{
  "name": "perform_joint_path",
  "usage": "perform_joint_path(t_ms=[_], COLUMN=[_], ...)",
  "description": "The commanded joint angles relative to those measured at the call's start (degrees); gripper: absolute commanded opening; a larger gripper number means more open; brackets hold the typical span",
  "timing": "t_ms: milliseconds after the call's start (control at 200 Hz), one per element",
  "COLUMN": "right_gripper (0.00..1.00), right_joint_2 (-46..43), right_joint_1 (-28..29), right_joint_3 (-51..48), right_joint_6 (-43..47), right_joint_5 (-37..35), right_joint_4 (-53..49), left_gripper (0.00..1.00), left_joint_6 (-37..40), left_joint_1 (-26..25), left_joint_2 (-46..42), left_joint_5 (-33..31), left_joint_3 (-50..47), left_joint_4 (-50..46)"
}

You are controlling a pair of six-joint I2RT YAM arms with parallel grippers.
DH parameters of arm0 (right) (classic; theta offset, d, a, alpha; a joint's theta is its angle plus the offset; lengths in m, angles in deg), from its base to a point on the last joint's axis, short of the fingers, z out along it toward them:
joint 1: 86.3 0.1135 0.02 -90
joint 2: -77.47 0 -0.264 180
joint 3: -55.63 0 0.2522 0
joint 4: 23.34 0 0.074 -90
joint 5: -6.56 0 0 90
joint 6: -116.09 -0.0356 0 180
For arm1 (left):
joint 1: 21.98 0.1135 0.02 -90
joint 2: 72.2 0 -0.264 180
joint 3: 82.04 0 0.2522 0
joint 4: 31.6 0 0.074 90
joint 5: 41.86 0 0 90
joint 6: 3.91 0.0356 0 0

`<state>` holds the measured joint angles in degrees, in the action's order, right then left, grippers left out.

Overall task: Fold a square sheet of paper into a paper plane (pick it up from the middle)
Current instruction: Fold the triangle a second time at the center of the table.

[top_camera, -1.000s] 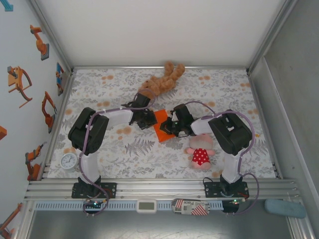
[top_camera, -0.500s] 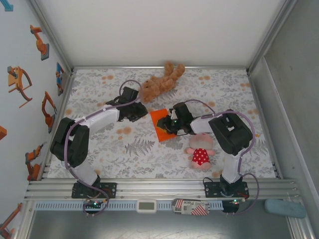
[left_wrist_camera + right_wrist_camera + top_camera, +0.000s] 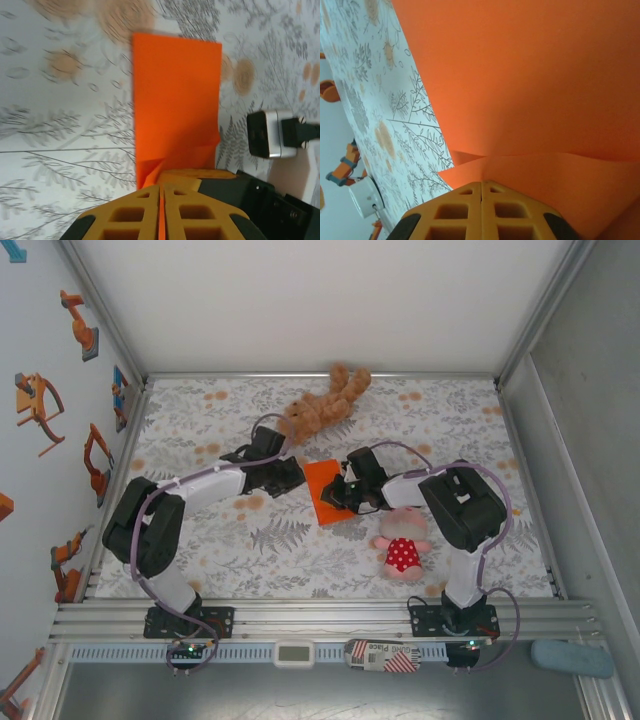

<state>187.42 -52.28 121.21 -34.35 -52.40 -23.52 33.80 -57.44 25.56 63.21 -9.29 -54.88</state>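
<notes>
Returning left claw (image 3: 161,188) to paper (image 3: 176,100)

Brown plush bear (image 3: 325,403) is sprawled at the far middle of the leafy-print tablecloth (image 3: 450,430). A pink doll (image 3: 402,543) in a red polka-dot dress is near the front right. Orange robot-arm stickers (image 3: 40,405) are on the left wall, and there's a bluish oblong thing (image 3: 572,657) down at the bottom right.

Both arms are bent at the elbow and reach inward and low, the left arm (image 3: 190,485) from the left side and the right arm (image 3: 455,502) from the right. The left gripper (image 3: 161,192) has its fingers nearly together, with nothing pinched between them. The right gripper (image 3: 481,186) is fully closed - its two fingers touch.
</notes>
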Motion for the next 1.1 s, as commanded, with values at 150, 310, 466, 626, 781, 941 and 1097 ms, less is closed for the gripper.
perform_joint_path(t_ms=[150,310,466,626,781,941,1097], right_gripper=[0.0,0.0,0.0,0.0,0.0,0.0,0.0], right_joint_2=[1.93,2.02,2.32,2.39,2.37,1.97,-0.05], right_joint_1=[0.44,0.41,0.43,0.43,0.43,0.43,0.11], right_joint_3=[0.48,0.22,-0.03,-0.27,-0.4,-0.75,-0.38], right_joint_6=[0.62,-0.44,-1.29,-1.69,-2.02,-2.63,-2.48], right_joint_5=[-3.45,-3.27,-2.93,-2.75,-2.66,-2.31,0.05], right_joint_4=[-5.81,-4.55,-3.44,-2.82,-2.51,-1.41,-0.42], left_gripper=[0.05,0.03,0.02,0.01,0.01,0.0,0.0], left_joint_6=[0.7,1.04,1.25,1.5,1.67,2.25,3.81], left_joint_1=[-3.6,-3.81,-3.89,-3.83,-3.88,-3.91,-3.68], left_joint_2=[5.6,7.93,9.79,11.11,12.09,13.03,14.06], left_joint_5=[1.2,0.48,0.33,0.07,-0.33,-1.35,-2.8], left_joint_3=[3.11,4.44,5.74,6.24,6.24,6.59,7.62], left_joint_4=[0.56,0.1,-0.31,-1.16,-2.16,-3.39,-5.4])
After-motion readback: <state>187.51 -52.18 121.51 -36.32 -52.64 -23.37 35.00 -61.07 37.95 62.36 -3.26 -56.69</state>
